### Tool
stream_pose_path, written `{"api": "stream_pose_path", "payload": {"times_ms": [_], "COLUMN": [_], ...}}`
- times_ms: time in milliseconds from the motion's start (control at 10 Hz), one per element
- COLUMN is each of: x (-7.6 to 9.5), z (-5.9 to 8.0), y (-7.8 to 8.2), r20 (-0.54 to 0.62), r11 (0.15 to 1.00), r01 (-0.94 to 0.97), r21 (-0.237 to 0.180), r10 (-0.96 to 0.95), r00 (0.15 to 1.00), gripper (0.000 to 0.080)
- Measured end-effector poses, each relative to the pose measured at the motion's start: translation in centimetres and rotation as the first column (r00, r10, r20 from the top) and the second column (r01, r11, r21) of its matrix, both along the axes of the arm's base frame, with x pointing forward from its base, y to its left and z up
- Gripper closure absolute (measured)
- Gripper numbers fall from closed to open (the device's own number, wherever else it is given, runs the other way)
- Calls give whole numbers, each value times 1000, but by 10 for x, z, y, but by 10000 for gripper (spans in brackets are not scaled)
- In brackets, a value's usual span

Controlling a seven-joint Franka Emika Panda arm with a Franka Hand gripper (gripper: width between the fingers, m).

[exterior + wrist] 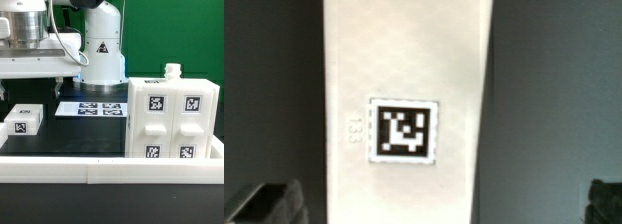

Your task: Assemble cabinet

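Observation:
The cabinet (172,115) is a big white box with black-and-white tags, standing on the exterior view's right with a small knob on top. A loose white tagged part (22,122) lies on the exterior view's left. My gripper (35,72) hangs above that side, its fingertips hard to make out there. In the wrist view a long white panel with one tag (402,130) lies under my gripper (438,205). The dark fingers (269,205) stand wide on either side of it, with a gap on each side. The gripper is open and holds nothing.
The marker board (95,108) lies flat on the black table behind the middle. A white rail (110,170) runs along the front edge. The robot's base (100,55) stands at the back.

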State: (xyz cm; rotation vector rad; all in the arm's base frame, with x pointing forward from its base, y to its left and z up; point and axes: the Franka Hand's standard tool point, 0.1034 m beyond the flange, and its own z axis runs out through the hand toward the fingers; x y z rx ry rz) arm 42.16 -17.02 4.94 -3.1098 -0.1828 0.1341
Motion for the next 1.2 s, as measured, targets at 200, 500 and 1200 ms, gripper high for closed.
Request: {"api": "stream_pose_path", "payload": {"times_ms": [200, 500, 1200], "x": [-5, -10, -12], "z": [-9, -22, -37], "y": [-5, -7, -9], "r20": [-8, -16, -10], "r11": [1000, 1000, 999], "r01": [-18, -23, -33], "r21": [-2, -9, -28], "r10": [18, 23, 32], "r00": [1000, 1000, 999], "gripper": [2, 2, 241]}}
